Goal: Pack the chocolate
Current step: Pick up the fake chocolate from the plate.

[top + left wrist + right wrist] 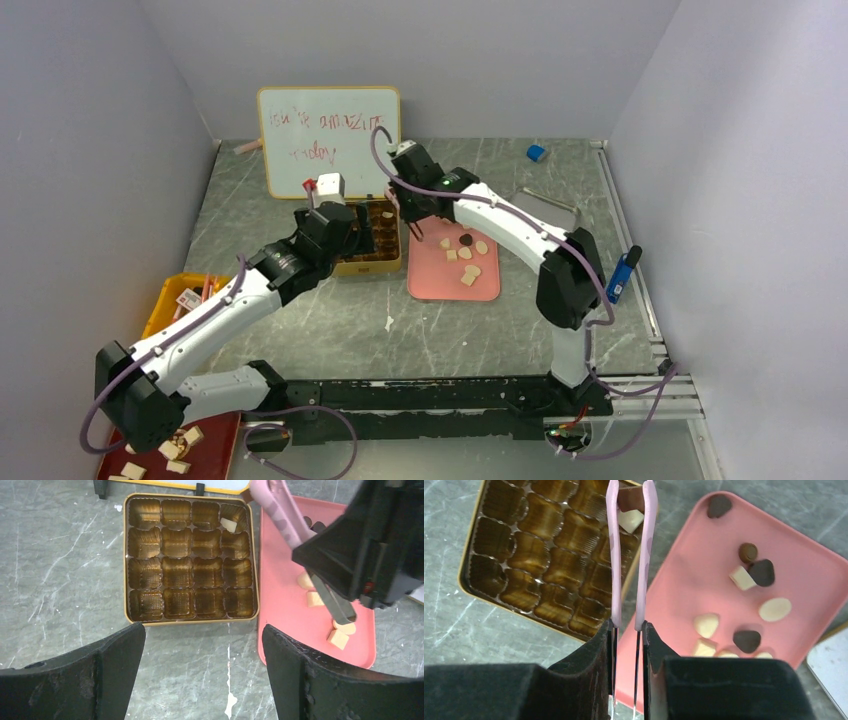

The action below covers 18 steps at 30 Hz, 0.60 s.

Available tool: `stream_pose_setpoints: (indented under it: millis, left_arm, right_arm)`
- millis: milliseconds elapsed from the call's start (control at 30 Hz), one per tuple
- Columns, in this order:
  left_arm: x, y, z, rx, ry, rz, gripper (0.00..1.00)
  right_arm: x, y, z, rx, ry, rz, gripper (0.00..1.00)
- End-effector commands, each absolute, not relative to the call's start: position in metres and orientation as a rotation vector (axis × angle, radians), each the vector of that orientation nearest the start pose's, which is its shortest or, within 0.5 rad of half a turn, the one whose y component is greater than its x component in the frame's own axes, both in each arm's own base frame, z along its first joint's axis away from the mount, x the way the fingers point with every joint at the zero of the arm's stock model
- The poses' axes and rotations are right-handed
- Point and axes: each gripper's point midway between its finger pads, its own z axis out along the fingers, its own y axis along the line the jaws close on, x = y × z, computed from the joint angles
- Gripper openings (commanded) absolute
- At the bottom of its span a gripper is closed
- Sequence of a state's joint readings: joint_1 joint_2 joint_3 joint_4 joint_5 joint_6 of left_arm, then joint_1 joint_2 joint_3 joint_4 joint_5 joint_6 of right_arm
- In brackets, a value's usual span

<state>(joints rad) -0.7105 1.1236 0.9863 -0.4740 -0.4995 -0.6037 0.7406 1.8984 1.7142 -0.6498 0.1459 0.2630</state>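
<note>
A gold compartment tray lies left of a pink plate. Several dark and tan chocolate pieces lie on the plate; they also show in the right wrist view. One pale piece sits in the tray's far right corner cell. My right gripper is shut on pink tongs. The tong tips hang over that corner, and a brown piece seems to sit between them. My left gripper is open and empty, hovering just in front of the tray's near rim.
A whiteboard stands behind the tray. A yellow bin and a red tray with beige chunks are at the near left. A blue item, a metal rod and a blue tool are on the right.
</note>
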Motion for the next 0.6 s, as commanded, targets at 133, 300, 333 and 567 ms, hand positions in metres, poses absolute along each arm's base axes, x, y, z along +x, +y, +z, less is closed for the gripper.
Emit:
stream_pose_setpoints:
  millis: [133, 300, 333, 567]
  left_arm:
    - [0.29, -0.159, 0.238, -0.199, 2.038, -0.248, 0.91]
    - [0.287, -0.156, 0.238, -0.202, 2.039, -0.249, 0.91]
    - [0.287, -0.156, 0.238, -0.203, 2.038, -0.25, 0.91]
    - [0.285, -0.155, 0.235, -0.2, 2.044, -0.244, 0.91]
  right_arm:
    - [0.379, 0.366, 0.178, -0.594, 2.307, 0.325, 0.02]
    - [0.379, 0.378, 0.172, -0.618, 2.31, 0.326, 0.02]
    - [0.378, 0.378, 0.171, -0.622, 2.312, 0.323, 0.02]
    - [0.377, 0.38, 0.155, -0.642, 2.335, 0.302, 0.02]
